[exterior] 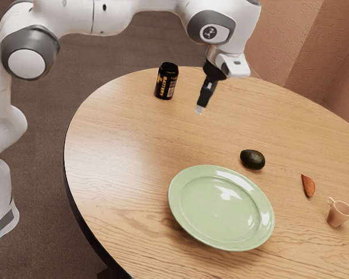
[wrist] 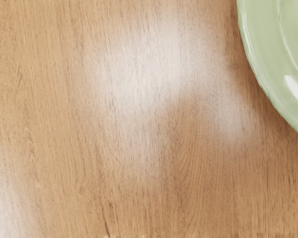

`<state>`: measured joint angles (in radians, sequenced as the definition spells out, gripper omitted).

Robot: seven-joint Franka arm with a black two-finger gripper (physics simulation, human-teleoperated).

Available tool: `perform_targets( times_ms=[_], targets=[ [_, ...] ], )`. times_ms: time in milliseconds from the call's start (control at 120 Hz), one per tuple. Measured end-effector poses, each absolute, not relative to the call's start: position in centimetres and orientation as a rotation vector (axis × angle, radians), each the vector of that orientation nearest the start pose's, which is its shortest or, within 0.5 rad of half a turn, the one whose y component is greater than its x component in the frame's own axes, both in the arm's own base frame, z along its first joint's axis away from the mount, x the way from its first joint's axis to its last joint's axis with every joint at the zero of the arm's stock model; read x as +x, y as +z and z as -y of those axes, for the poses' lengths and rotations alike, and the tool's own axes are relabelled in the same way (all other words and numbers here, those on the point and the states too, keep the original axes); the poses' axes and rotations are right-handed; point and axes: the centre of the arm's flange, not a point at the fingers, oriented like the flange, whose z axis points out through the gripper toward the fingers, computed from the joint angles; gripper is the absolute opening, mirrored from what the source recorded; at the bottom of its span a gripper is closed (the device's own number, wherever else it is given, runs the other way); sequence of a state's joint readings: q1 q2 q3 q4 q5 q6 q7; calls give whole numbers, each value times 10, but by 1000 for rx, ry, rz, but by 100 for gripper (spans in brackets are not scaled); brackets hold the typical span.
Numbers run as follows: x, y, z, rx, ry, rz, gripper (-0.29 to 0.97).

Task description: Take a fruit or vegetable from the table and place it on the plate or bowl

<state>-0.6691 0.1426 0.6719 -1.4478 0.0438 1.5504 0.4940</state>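
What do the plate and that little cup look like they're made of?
Plate: likely glazed ceramic, pale green and glossy, with bright highlights running along its rim. Cup: matte ceramic or plastic, pinkish beige with no glints; the look leaves it open which.

Ext. cam sits high off the side of the table (exterior: 122,145), looking down at an angle across the wood top. It is mid-range, w/ nearly the whole round top in frame. The arm (exterior: 104,14) enters at approx. 10 o'clock and the plate (exterior: 221,206) lies at approx. 5 o'clock from frame centre. Wrist cam rides on the hand by the gripper (exterior: 201,108), facing straight down, much nearer to the wood. Both views share bare table (wrist: 114,124) and part of the plate (wrist: 273,64) rim.
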Motion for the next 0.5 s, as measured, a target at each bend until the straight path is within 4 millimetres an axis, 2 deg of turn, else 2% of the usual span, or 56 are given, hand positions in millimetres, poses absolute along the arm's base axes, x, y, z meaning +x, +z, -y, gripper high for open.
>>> perform_targets(
  times_ms=[92, 233, 317, 408, 500],
  targets=[
    [582, 618, 21, -2908, 106, -885, 68],
    [585, 615, 54, -2865, 72, -1171, 68],
    [592, 605, 83, -2842, 31, -1330, 68],
    [601, 584, 128, -2803, -10, -1508, 68],
    [606, 574, 150, -2781, -64, -1619, 68]
  ],
)
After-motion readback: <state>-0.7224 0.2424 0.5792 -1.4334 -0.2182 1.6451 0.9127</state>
